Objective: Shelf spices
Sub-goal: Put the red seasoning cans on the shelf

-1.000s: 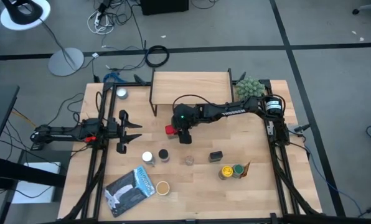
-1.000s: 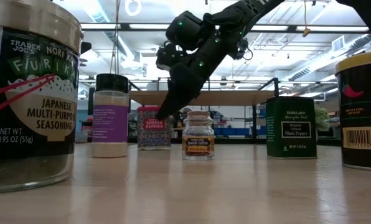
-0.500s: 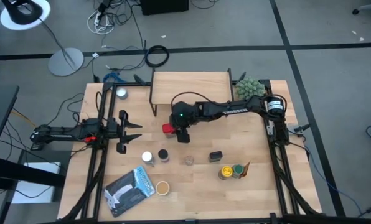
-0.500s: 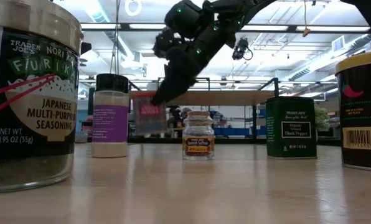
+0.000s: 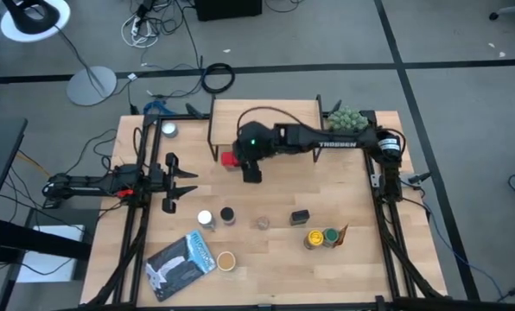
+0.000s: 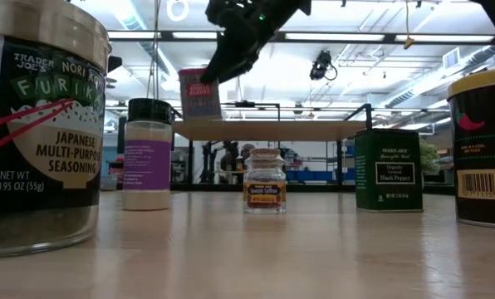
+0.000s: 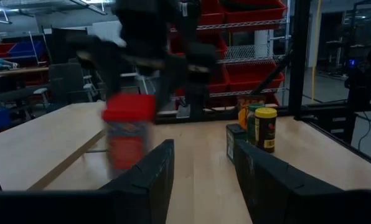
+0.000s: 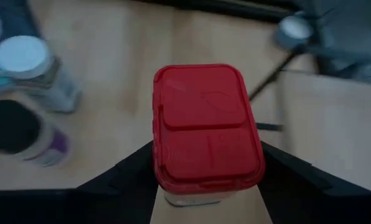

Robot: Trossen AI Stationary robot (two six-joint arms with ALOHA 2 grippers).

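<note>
My low view shows the red-lid tin (image 6: 199, 93) lifted above shelf (image 6: 272, 129) height; right gripper (image 5: 233, 161) clamps it, arm outstretched.

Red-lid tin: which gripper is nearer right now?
Right. The right gripper is shut on the red-lid tin, holding it in the air by the shelf. The left gripper waits open, well off toward the table's left side.

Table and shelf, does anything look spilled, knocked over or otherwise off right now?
Nothing stands out. The right gripper holds the red-lidded tin in the air at the shelf's front edge. The other spices, like the black pepper tin, stand upright, and nothing looks spilled. The left gripper waits open at the table's left.
</note>
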